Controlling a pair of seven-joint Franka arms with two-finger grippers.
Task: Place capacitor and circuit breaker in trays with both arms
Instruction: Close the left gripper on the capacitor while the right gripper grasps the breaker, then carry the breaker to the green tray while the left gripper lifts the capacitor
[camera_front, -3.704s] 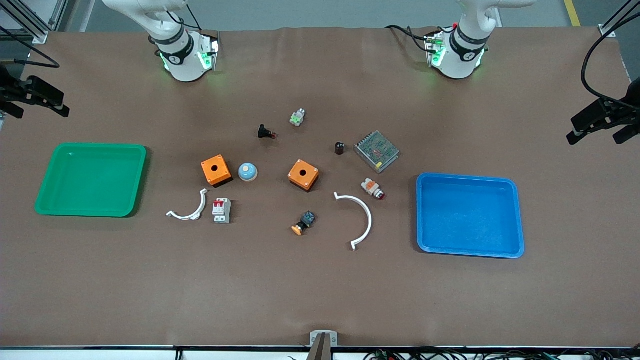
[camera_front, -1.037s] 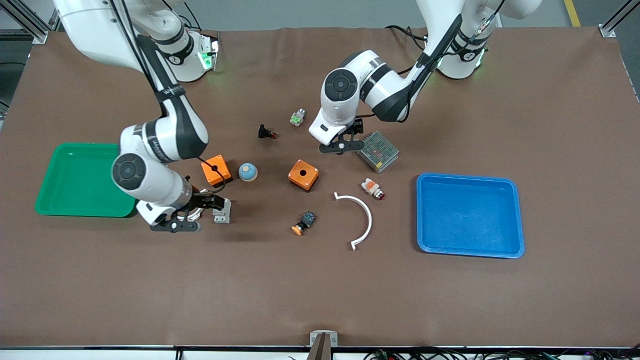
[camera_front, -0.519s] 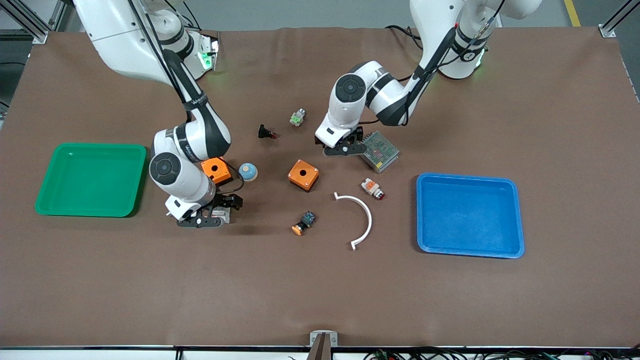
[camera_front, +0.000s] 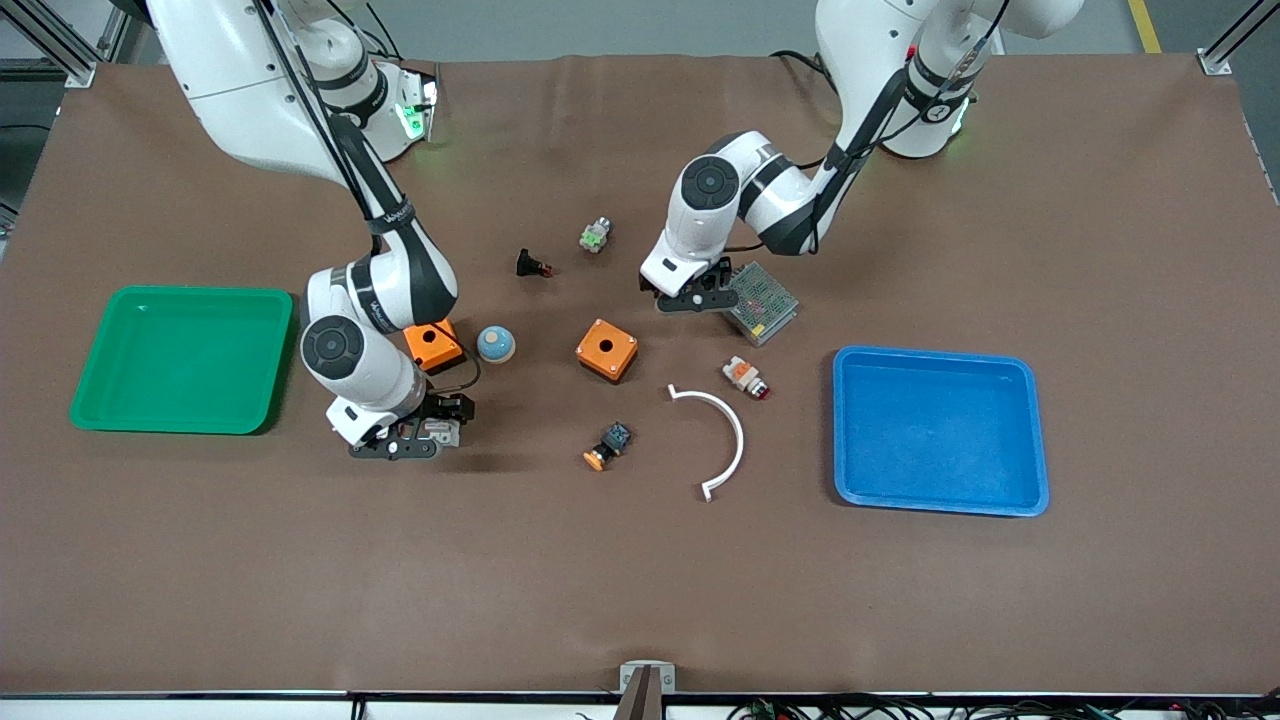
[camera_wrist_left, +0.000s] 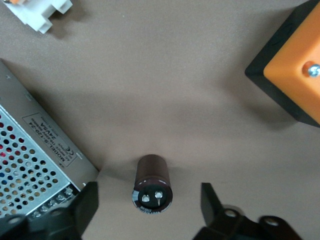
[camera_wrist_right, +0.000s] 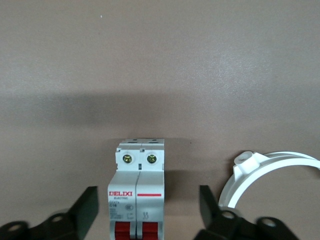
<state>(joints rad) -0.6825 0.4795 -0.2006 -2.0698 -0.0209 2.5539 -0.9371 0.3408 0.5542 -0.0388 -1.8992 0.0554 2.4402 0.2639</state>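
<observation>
Both hands low over a brown matte table (camera_front: 640, 580)

Left hand (camera_wrist_left: 150, 210) gapes astride the upright black cylindrical capacitor (camera_wrist_left: 152, 185); right hand (camera_wrist_right: 145, 215) gapes astride the white-grey block circuit breaker (camera_wrist_right: 137, 200), both untouched on the table.

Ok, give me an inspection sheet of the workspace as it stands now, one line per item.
Surface: brown table, bare toward the front camera.
Job's things: capacitor standing beside the metal power supply; circuit breaker on the table beside a white curved clip, neither lifted.
Clutter: two orange boxes, blue dome button, large white arc, several push-button pieces, empty green tray and blue tray.
Grippers: left pincer open, fingers either side of the capacitor; right pincer open, straddling the circuit breaker.
Cables: black leads along both arms and at the table's front edge.
Surroundings: aluminium frame posts at the corners.
</observation>
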